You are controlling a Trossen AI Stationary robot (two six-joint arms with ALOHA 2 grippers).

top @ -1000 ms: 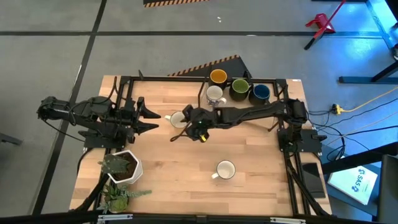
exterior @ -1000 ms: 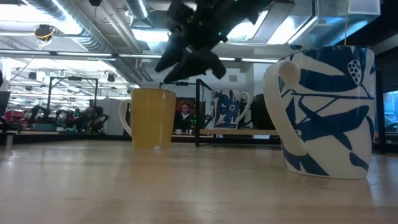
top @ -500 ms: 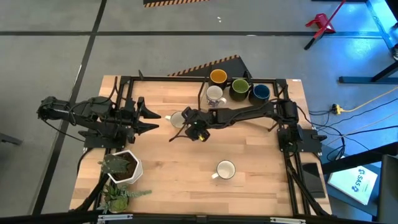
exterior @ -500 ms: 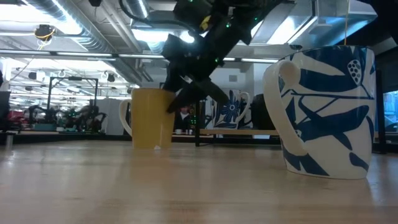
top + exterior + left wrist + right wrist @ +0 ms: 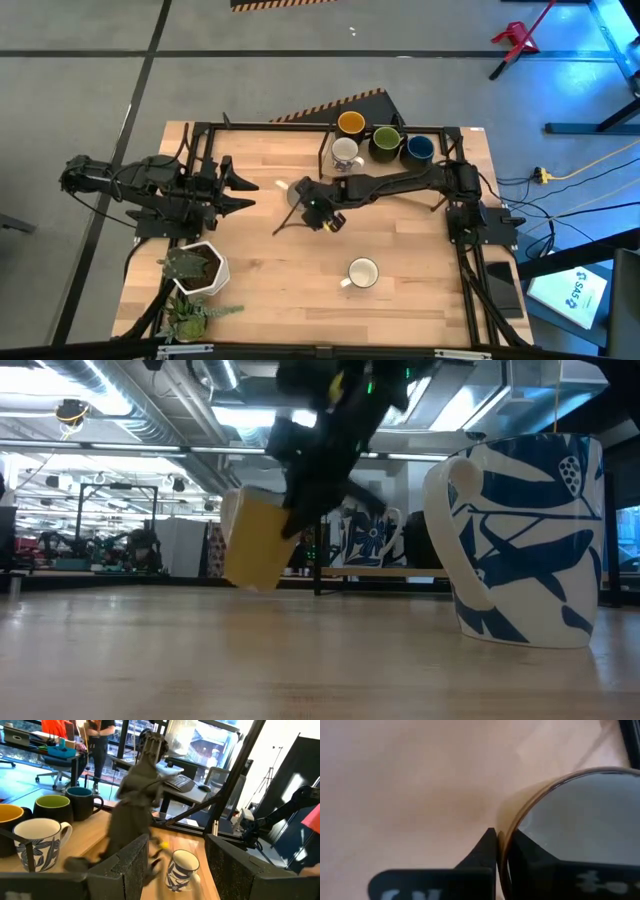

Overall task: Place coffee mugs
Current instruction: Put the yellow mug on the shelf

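Note:
A mustard-yellow mug [image 5: 255, 545] hangs tilted left of the table's middle, with my right gripper [image 5: 300, 510] shut on its rim. From above, the gripper [image 5: 312, 205] covers most of this mug [image 5: 292, 191]. Four mugs stand at the far edge: yellow-orange inside [image 5: 350, 123], olive green [image 5: 386, 141], blue [image 5: 419, 149] and white [image 5: 345, 152]. A white mug with blue leaves [image 5: 362, 273] stands toward the near edge. My left gripper [image 5: 245, 190] waits open at the table's left. My right gripper has the mustard-yellow mug's rim [image 5: 502, 845] between its two fingers, one finger [image 5: 532, 855] inside the mug and the other [image 5: 485, 851] outside. The fingers come slanting down from above. The mug sits tilted in the hold; I cannot tell whether its lower edge [image 5: 240, 582] touches the table.
A white hexagonal plant pot [image 5: 200, 268] and a loose green plant [image 5: 190, 315] sit at the near left corner. A black frame [image 5: 300, 127] runs along the table's far edge and sides. Bare wood lies between the held mug and the leaf-patterned mug.
My right gripper has come down onto the mustard-yellow mug and shut on its rim. The mug, which stood upright on the table, now tips over to one side.

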